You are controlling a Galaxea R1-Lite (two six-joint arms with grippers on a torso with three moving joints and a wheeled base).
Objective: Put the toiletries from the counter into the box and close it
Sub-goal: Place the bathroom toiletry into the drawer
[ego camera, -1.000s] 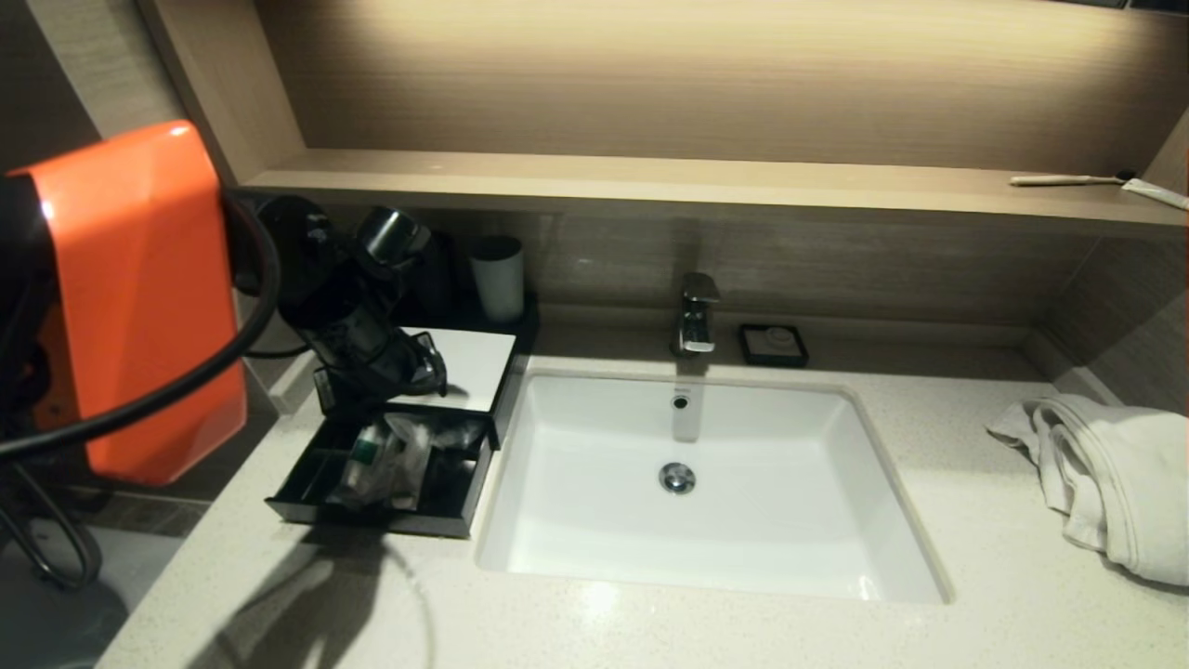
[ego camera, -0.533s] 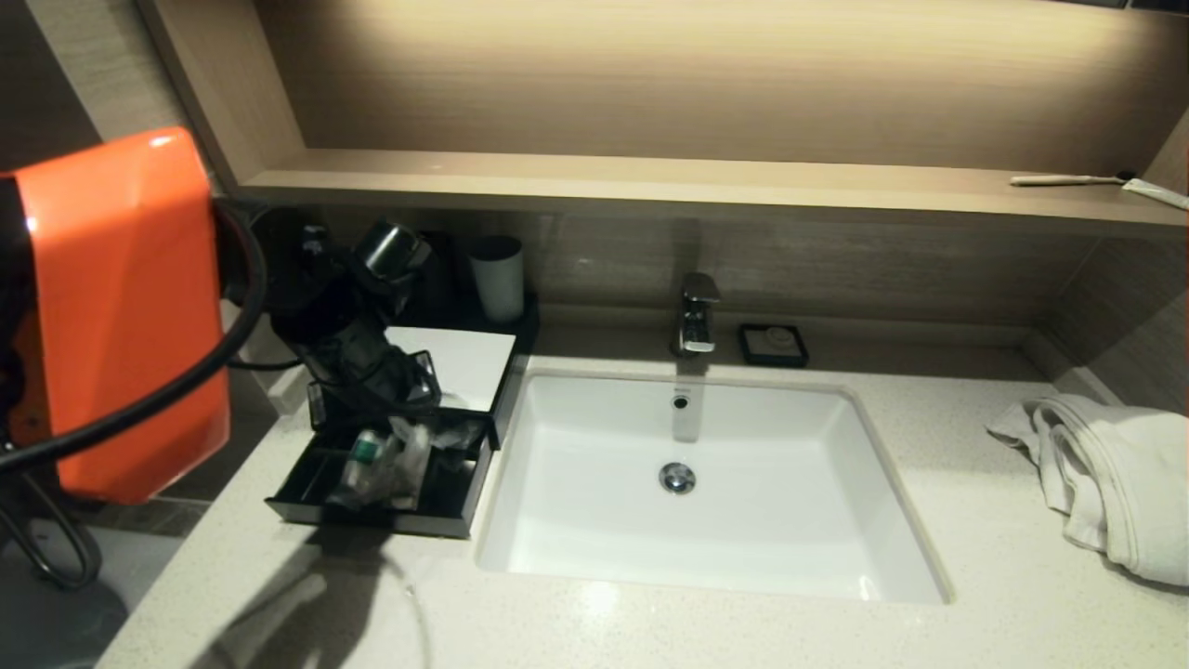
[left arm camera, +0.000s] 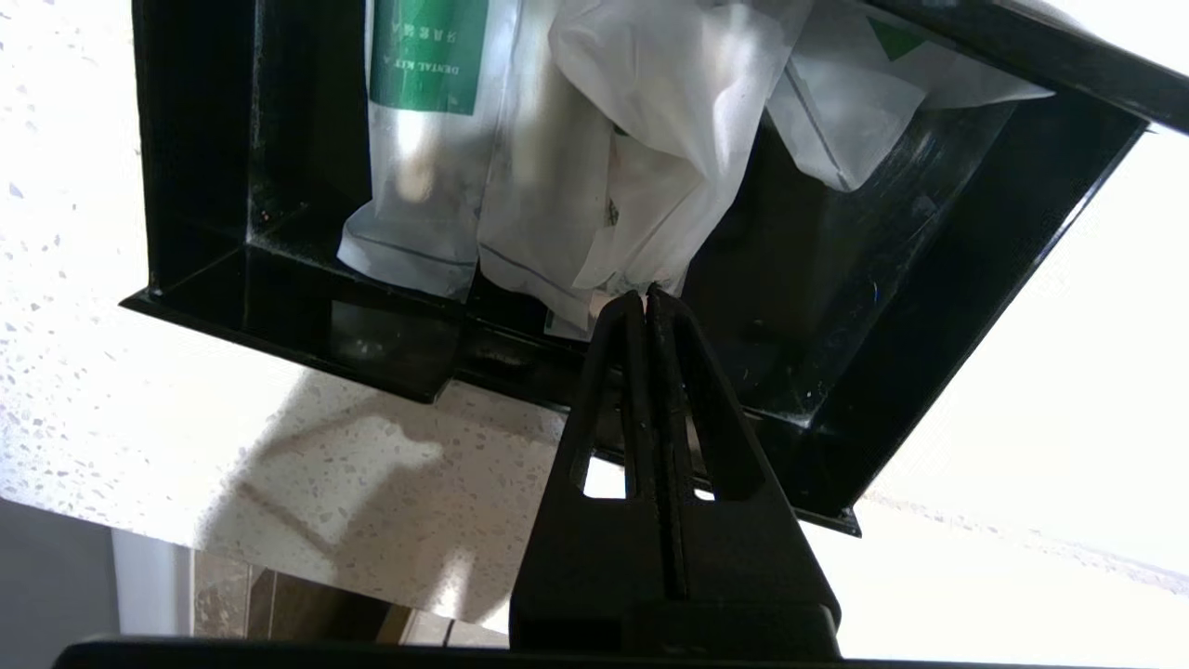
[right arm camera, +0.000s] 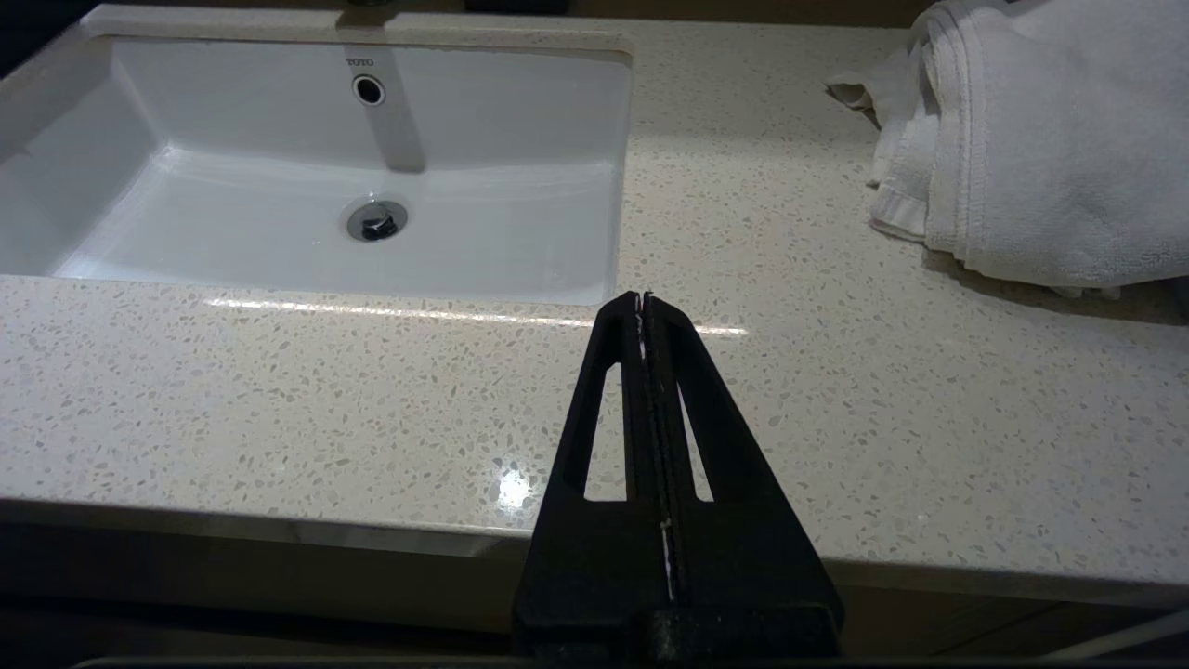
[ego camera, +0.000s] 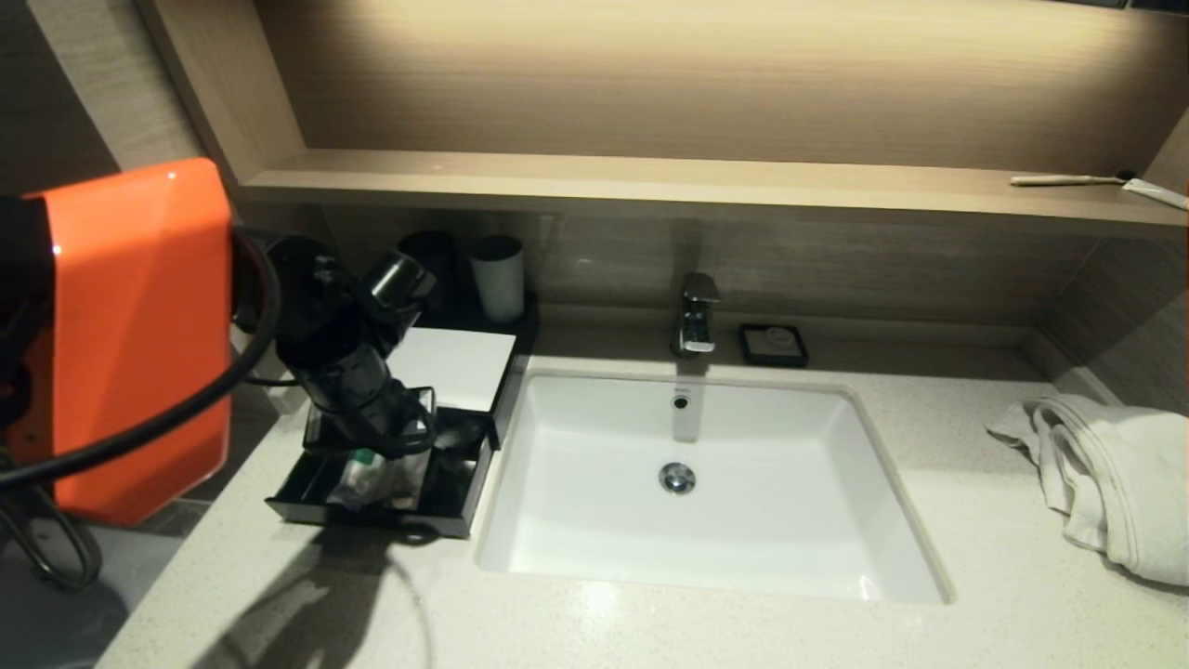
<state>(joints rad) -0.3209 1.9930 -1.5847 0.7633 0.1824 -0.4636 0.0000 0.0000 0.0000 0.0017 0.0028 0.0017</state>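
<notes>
Black claw closed over packets.

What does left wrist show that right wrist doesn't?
Left wrist only: the open black box with white toiletry packets inside, one green-labelled, and the left tool shut just above the box's near wall. Right wrist only: the sink, the white towel, and the right tool shut, parked over bare counter. Both: the speckled counter and a shut tool.
</notes>
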